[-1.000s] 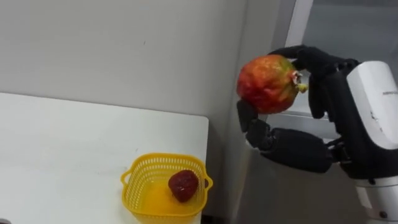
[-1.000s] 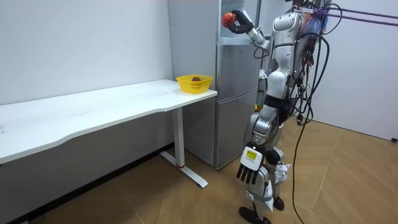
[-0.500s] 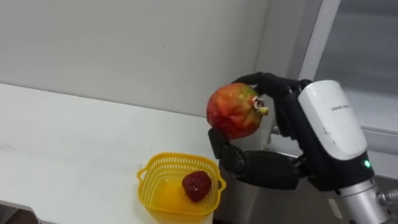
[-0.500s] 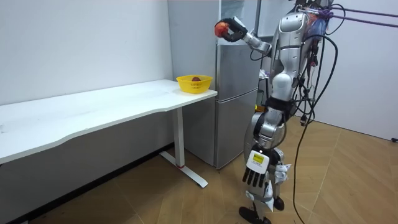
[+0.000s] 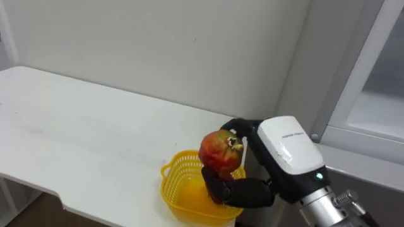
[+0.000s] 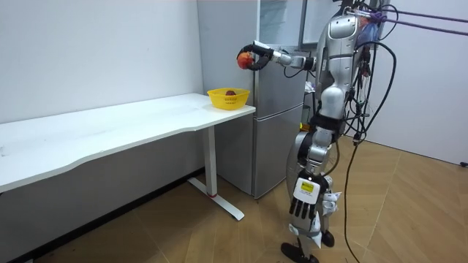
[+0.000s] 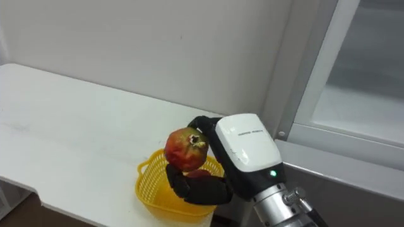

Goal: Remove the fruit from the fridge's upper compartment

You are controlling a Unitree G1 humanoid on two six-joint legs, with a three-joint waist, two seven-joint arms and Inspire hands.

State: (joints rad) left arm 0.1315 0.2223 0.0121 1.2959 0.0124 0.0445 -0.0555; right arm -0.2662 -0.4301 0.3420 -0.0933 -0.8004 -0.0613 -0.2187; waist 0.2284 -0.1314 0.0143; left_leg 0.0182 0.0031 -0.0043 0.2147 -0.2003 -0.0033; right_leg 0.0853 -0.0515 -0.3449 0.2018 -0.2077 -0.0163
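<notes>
One pomegranate (image 5: 219, 151), one yellow basket (image 5: 180, 189), one small red fruit (image 6: 231, 93), one white table (image 5: 95, 132) and one grey fridge (image 6: 278, 109) are being counted

The yellow basket is being carried by the white table at the end nearest the grey fridge, close to the edge. The small red fruit is lying inside it, as seen from the room view.

The pomegranate is being held in the air by the right hand (image 5: 284, 157). It is over the yellow basket, clear of the rim and not in it. The fingers (image 5: 235, 125) are being curled over the top of the pomegranate and the thumb is being pressed up from beneath, so the fruit is being clamped between them. The right arm is being stretched out roughly level from the shoulder toward the table, with the white back of the hand facing up.

The left hand (image 6: 306, 199) is being hung low beside the leg, fingers straight and pointing down, nothing in it.

The robot is standing upright on the wood floor in front of the grey fridge, which is standing just beside the table's end
</notes>
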